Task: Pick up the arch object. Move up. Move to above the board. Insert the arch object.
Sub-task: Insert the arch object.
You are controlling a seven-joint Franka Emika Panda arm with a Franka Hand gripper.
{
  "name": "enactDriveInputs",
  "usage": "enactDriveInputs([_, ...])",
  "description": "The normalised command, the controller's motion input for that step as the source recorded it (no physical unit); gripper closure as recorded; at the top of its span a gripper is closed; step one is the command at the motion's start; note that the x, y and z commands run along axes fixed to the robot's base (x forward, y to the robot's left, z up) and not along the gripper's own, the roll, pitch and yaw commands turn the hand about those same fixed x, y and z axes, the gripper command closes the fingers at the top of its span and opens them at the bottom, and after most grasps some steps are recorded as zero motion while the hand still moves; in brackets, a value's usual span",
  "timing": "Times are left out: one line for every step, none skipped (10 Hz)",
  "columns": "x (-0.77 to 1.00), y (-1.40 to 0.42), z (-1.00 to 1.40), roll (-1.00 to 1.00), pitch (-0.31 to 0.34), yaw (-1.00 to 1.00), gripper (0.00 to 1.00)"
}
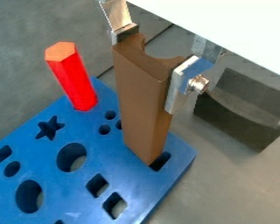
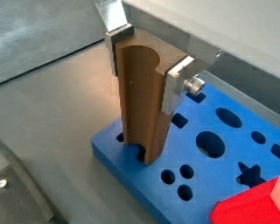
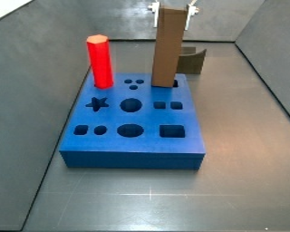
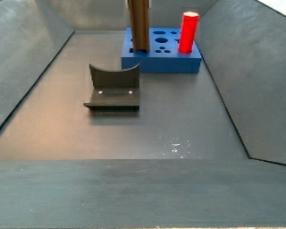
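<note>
The gripper (image 1: pixel 154 61) clamps the top of the arch object (image 1: pixel 143 105), whose foot is not yet inside the cutout at the board's (image 3: pixel 135 145) one o'clock corner. Keep it upright, shift it right to line up with the cutout, then press down; release only when seated

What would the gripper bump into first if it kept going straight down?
Probably the board. The gripper points downward, clamped on the top of the arch object, whose bottom end is not yet in a cutout at the board's corner.
</note>
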Motion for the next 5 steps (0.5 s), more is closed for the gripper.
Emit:
enactDriveInputs([0.35,0.21,-0.21,-0.03,0.0,0.2,1.0])
enactDriveInputs([0.44,0.01,-0.33,-0.01,0.0,0.0,1.0])
enactDriveInputs([0.55,-0.03,-0.35,0.0,0.006,-0.03,1.0])
enactDriveInputs([0.33,-0.12,-0.39,0.0,0.0,-0.08,1.0])
enactDriveInputs([0.04,-0.14,-0.47,0.02,-0.011,-0.05,1.0])
